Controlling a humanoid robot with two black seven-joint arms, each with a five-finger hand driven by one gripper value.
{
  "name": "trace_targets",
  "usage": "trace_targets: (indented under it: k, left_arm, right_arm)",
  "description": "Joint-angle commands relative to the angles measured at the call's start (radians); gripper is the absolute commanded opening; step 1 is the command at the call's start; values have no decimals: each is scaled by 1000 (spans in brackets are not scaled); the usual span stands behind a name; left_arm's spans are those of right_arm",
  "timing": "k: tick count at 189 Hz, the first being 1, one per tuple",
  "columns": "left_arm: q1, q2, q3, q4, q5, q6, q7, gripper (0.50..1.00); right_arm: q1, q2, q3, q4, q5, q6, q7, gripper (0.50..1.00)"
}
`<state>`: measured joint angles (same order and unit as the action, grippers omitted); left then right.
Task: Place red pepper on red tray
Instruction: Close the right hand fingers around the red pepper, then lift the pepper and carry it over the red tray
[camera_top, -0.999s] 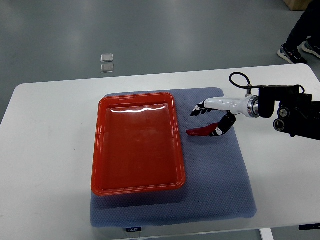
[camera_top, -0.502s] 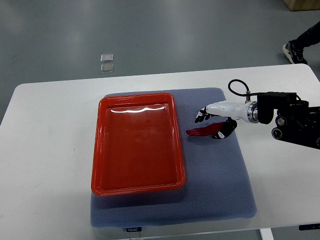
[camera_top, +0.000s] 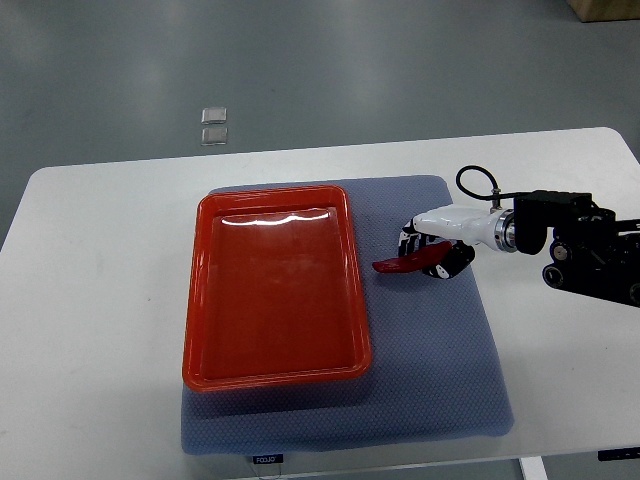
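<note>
A long red pepper (camera_top: 402, 263) lies on the blue-grey mat (camera_top: 430, 350), just right of the red tray (camera_top: 272, 290). The tray is rectangular with a raised rim and holds nothing. My right hand (camera_top: 428, 251) comes in from the right edge and sits over the pepper's right end. Its fingers (camera_top: 410, 238) curl down on the far side and the thumb (camera_top: 450, 264) on the near side, closing around the pepper. The pepper's pointed tip sticks out to the left toward the tray. The left arm is out of view.
The mat lies on a white table (camera_top: 90, 300). The right forearm with its black cable (camera_top: 480, 185) reaches in over the table's right side. Two small clear squares (camera_top: 213, 125) lie on the grey floor beyond the table.
My right hand has lowered onto the pepper and its fingers have curled from spread to closed around it. The pepper has stayed in place. A person's shoes at the top right have left the view.
</note>
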<state>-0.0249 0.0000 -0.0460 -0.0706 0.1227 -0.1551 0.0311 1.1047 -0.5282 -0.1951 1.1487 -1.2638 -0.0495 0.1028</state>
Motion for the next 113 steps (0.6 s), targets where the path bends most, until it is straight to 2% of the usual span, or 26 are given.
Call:
trace_targets:
  k: [1, 27, 47, 78, 113]
  left_arm:
    - [0, 0, 0, 0, 0, 0, 0, 1000]
    - [0, 0, 0, 0, 0, 0, 0, 1000]
    - [-1, 0, 0, 0, 0, 0, 0, 1000]
    - [-1, 0, 0, 0, 0, 0, 0, 1000]
    - [0, 0, 0, 0, 0, 0, 0, 1000]
  right_arm:
    - [-2, 7, -6, -6, -2, -18, 1, 621]
    - [7, 5, -4, -15, 1, -41, 3, 547]
    - [23, 2, 0, -17, 4, -62, 3, 513]
    - [73, 8, 3, -15, 17, -69, 6, 500]
    - [127, 90, 2, -29, 44, -67, 5, 500]
